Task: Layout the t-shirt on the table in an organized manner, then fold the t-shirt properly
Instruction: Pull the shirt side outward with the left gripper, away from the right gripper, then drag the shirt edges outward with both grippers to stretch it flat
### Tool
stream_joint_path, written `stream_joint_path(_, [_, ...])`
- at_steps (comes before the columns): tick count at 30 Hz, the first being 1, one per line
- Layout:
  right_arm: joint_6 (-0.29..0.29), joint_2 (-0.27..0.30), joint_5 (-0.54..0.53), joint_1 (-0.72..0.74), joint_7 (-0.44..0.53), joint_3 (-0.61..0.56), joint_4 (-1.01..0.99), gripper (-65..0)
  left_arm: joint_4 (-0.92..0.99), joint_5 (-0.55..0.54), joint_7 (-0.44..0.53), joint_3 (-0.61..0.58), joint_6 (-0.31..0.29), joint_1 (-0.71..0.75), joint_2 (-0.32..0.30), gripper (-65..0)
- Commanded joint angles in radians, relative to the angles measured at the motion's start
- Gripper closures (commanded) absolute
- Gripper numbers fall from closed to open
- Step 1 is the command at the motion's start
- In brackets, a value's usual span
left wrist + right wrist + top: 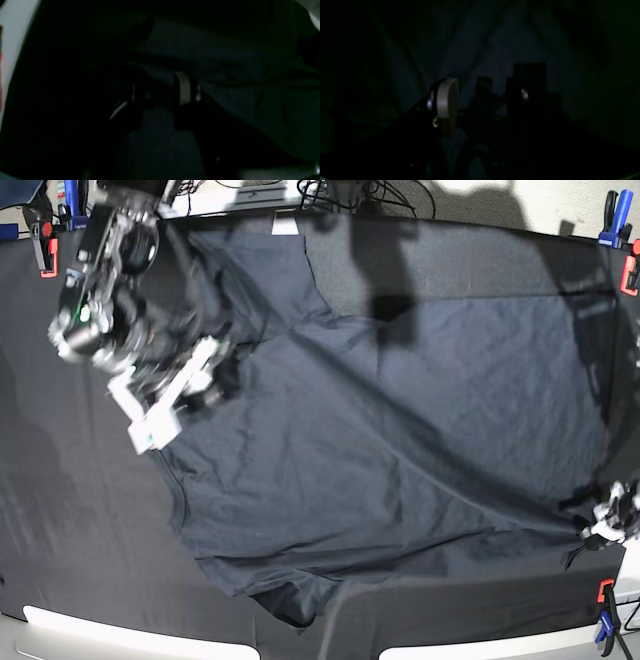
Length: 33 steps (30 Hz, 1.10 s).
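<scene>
on the black-clothed table (pixel 60 510) the slate-blue t-shirt (pixel 380 450) lies spread. right gripper (pixel 185 385) hovers wide over one sleeve; left gripper (pixel 612 520) hovers part open over the shirt's edge.

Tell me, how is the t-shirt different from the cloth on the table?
The t-shirt is slate-blue; the table cloth is black. The t-shirt lies spread at a slant with wrinkles, while the cloth is stretched over the whole table and held by clamps. The t-shirt covers only part of the cloth. Both are dark, creased fabric.
</scene>
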<state>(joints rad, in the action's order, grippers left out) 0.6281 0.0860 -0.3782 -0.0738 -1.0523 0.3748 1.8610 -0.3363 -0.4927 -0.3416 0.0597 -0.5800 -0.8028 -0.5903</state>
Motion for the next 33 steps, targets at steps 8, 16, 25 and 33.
stream_joint_path(8, [-0.016, 0.046, -0.021, 0.081, 0.073, 0.111, -0.068, -29.0, -0.367, -0.013, -0.004, 0.099, -0.015, 0.246, -0.008, -15.1])
stream_joint_path(16, [-0.015, 0.085, -0.016, 0.26, 0.024, 0.11, -0.389, -29.0, -0.869, 0.019, -0.011, 0.099, 0.095, 0.594, -0.005, -15.0])
stream_joint_path(25, [-0.017, 0.145, 0.07, 0.33, 0.014, 0.11, -0.497, -29.0, -1.073, 0.021, 0.002, 0.164, 0.146, 0.841, 0.098, -15.1])
stream_joint_path(33, [-0.04, 0.272, 0.03, 0.355, 0.087, 0.108, -0.746, -29.0, -1.132, 0.02, 0.002, 0.224, 0.116, 0.919, 0.172, -15.1])
